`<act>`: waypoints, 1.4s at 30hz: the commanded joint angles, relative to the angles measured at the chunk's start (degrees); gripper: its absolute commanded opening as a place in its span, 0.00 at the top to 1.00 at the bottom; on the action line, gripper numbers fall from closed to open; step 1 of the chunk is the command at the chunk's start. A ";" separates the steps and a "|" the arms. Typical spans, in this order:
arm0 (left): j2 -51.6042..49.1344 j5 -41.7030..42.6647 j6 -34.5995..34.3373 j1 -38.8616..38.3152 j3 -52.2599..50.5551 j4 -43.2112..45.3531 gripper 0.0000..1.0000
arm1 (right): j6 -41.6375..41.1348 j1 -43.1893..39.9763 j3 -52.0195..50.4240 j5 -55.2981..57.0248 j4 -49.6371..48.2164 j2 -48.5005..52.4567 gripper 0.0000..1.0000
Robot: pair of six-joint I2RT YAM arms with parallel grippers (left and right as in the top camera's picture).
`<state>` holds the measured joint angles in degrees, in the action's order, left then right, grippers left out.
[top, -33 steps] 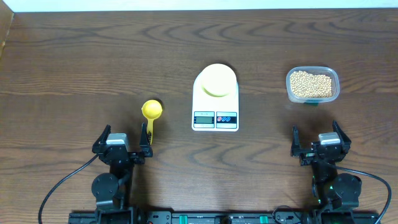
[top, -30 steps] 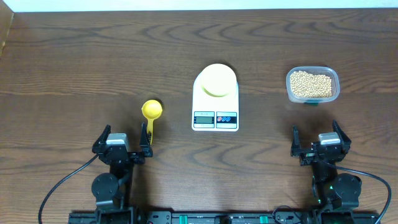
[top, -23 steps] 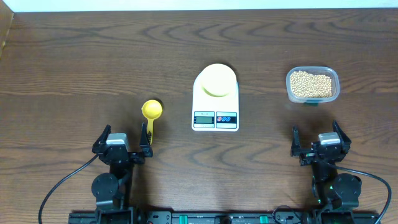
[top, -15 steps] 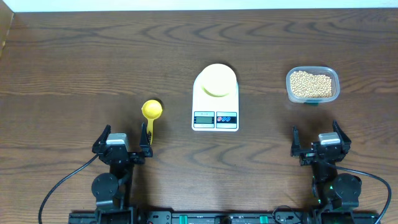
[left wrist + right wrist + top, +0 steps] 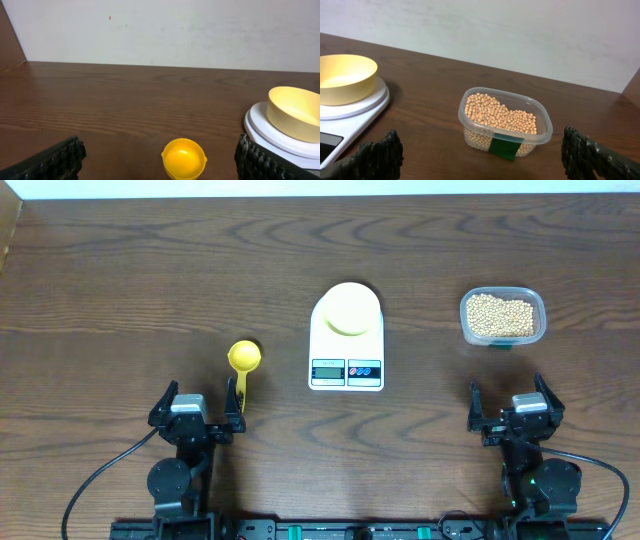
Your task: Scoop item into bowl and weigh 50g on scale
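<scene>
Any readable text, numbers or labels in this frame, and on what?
None legible.
Scale display: too small to read.
Buttons: markings blurred.
Tub green sticker: no print visible.

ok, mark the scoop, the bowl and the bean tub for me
scoop [image 5: 184, 159], left wrist view, inside of its cup.
bowl [image 5: 345, 91], right wrist view, outer wall.
bean tub [image 5: 476, 140], right wrist view, front wall near its left end.
</scene>
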<state>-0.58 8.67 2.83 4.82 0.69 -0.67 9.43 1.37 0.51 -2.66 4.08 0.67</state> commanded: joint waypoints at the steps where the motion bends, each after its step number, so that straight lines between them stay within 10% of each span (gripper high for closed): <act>1: 0.35 0.57 -0.04 0.20 -0.46 -2.73 0.02 | -0.81 0.55 -0.20 0.61 0.17 -0.28 0.01; 21: 0.35 0.63 -0.11 0.20 -0.46 -2.71 0.02 | -0.81 0.55 -0.20 0.61 0.17 -0.28 0.01; 24: 0.35 16.33 -8.15 0.20 -0.42 -1.44 0.02 | -0.81 0.55 -0.20 0.59 0.20 -0.28 0.01; 34: 0.31 16.44 -8.85 0.26 2.40 18.75 0.02 | -0.81 0.55 -0.20 0.59 0.17 -0.28 0.01; 38: -3.06 14.60 -4.87 0.26 10.36 12.26 0.02 | -0.81 0.55 -0.20 0.61 0.17 -0.28 0.01; 42: -14.58 9.60 -4.50 0.26 25.38 -12.39 0.02 | -0.81 0.55 -0.20 0.59 0.17 -0.28 0.01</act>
<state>-8.08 23.07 -2.98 4.86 16.78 -2.39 9.43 1.37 0.51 -2.52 4.08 0.69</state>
